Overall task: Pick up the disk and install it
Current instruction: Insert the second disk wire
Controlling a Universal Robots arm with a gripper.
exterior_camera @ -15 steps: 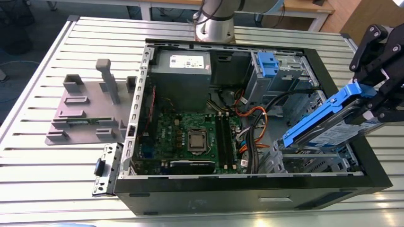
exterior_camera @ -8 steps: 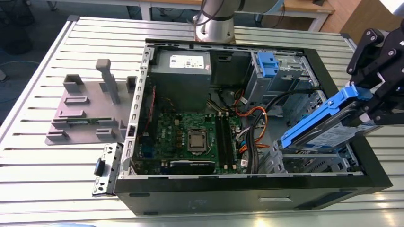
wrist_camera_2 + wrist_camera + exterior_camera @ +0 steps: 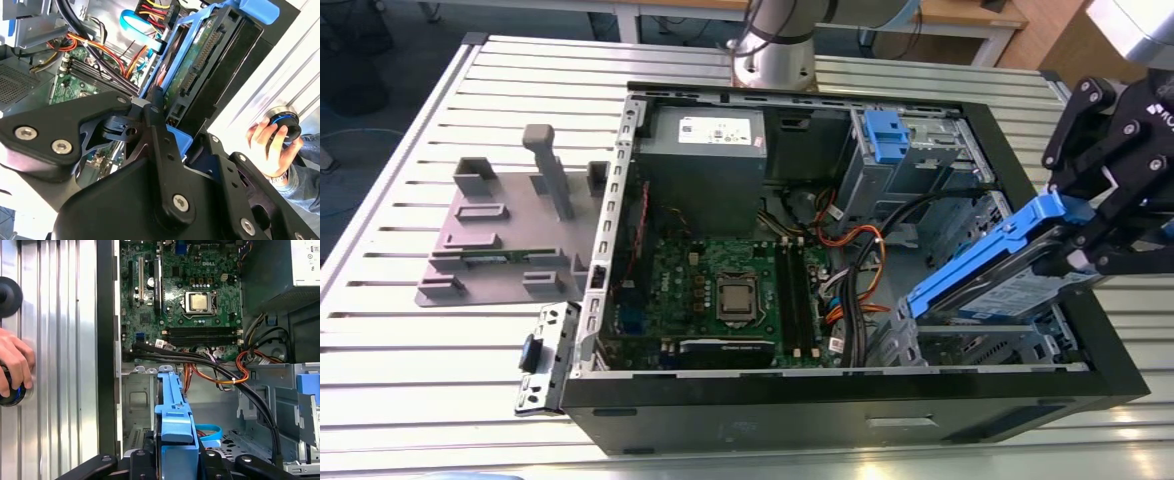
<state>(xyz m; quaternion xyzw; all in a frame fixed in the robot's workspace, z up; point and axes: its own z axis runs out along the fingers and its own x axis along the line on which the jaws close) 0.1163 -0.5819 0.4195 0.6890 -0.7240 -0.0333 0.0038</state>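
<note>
Already lifted, the disk (image 3: 1014, 262) is pinched by its blue bracket in the end effector (image 3: 1094, 235) and hangs tilted over the drive cage (image 3: 987, 340) of the open case (image 3: 854, 410); seating it remains undone.

The gripper (image 3: 1087, 235) is cut off at 3 o'clock in the exterior view, its fingertips visible at the disk's blue bracket. A hand (image 3: 14, 362) is cropped at 9 o'clock in the first wrist view.
</note>
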